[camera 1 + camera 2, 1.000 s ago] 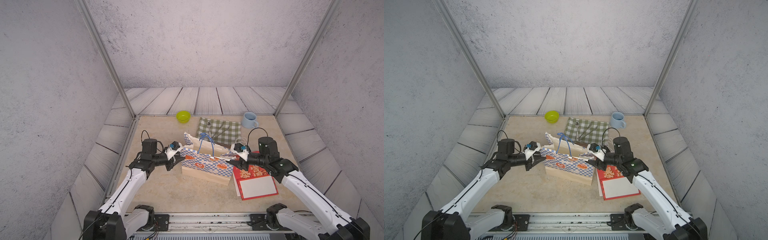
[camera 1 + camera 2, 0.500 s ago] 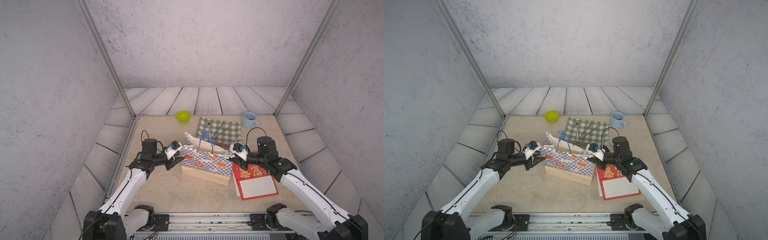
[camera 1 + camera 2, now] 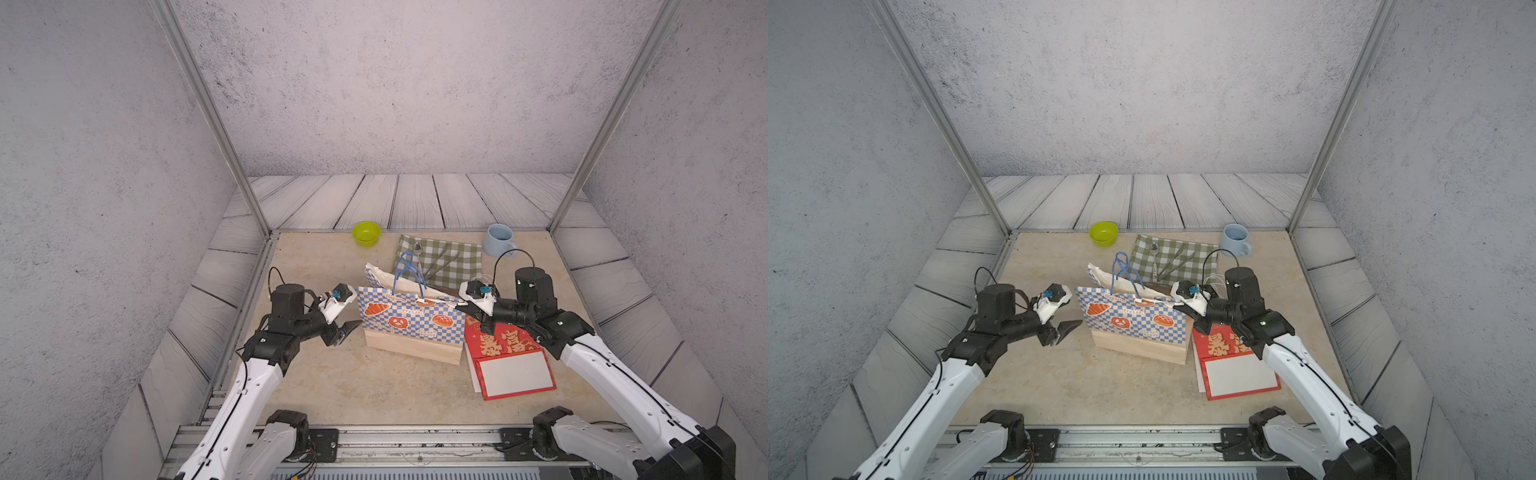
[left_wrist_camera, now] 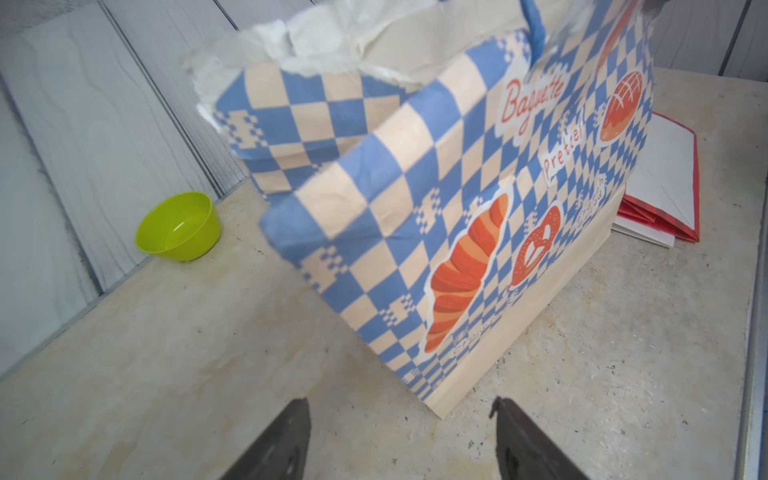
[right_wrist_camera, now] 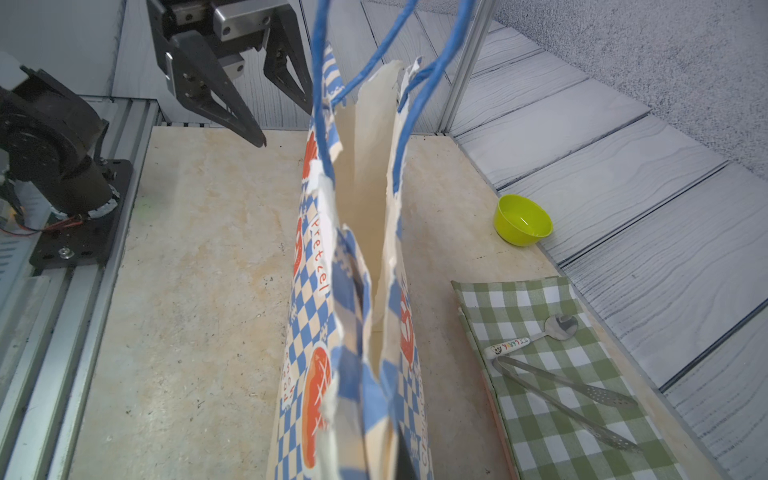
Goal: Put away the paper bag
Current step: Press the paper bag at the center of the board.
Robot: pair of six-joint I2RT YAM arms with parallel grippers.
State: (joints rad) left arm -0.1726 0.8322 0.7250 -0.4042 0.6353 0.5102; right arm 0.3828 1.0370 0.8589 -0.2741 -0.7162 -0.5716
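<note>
We see the beige table filling the lower half of both top views. At its centre the paper bag stands upright, blue and cream checks with bread pictures on its face and a plain strip along its base. Its mouth gapes open and its torn back wall rises toward the upper left of it. Two blue cord handles stick up above the mouth.

Just right of the bag, toward the lower right, a red folded bag lies flat with a white panel facing up. Behind the paper bag, right of centre, a green checked cloth is spread on the table.

The right gripper reaches in from the right and is clenched on the bag's upper right corner. In the right wrist view the bag's near edge runs down to the bottom centre of the frame.

The left gripper sits left of the bag, near it but apart, released, its jaws spread with nothing between them.

At the table's far edge we see a pale blue mug at the cloth's right and a lime green bowl left of the cloth. On the cloth lie metal tongs and a spoon.
</note>
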